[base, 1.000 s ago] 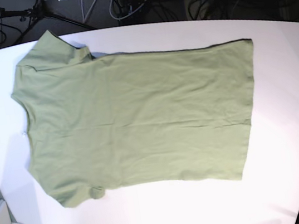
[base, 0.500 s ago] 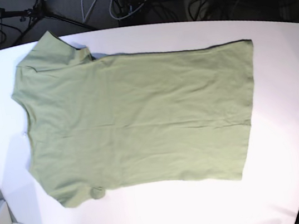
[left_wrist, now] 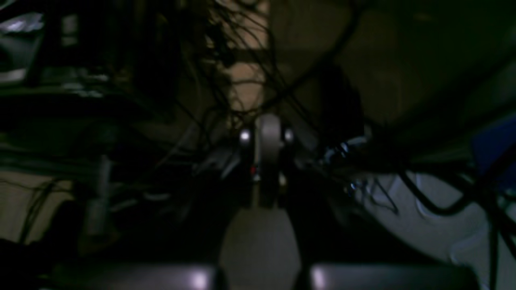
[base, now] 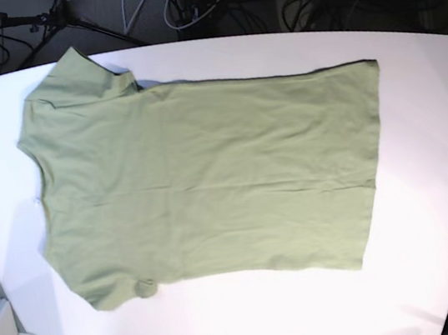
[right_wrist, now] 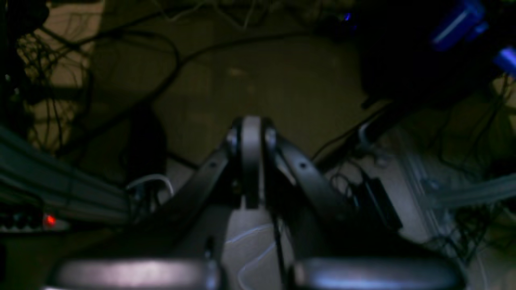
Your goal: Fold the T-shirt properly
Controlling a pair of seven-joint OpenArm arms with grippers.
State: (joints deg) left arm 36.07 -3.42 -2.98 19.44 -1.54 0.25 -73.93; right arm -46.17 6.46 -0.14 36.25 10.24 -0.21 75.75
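**A:** What am I looking at from the base view right now?

**B:** The T-shirt (base: 209,178) spread flat on the white table (base: 417,105). It runs sideways, collar end toward the left of the frame, hem toward the right. One sleeve points to the upper left, the other lies tucked at the lower left. No fold anywhere that I can make out.

**A:** Anything different from a second ago?

**B:** Yes. A second back I could see two gripper tips at the top edge of the frame, behind the table. Half a second later they had left the picture, and they are gone now too. The shirt has not shifted at all, wrinkles included.

**A:** So where are my arms?

**B:** Pulled back off the table. Both wrist views are dark and show only floor and a tangle of cables (right_wrist: 133,52), no fabric. The left gripper (left_wrist: 268,161) has its jaws pressed together on nothing; the right gripper (right_wrist: 250,161) is the same, jaws together and empty.

**A:** What does that tell us about the fold?

**B:** My read is that nothing has started. I have a flat, fairly smooth shirt and both arms away from it, still moving. I would judge the next job is to bring them in over the table and part the jaws before taking hold of an edge. The cloth looks thin, so a pinch may gather both layers.
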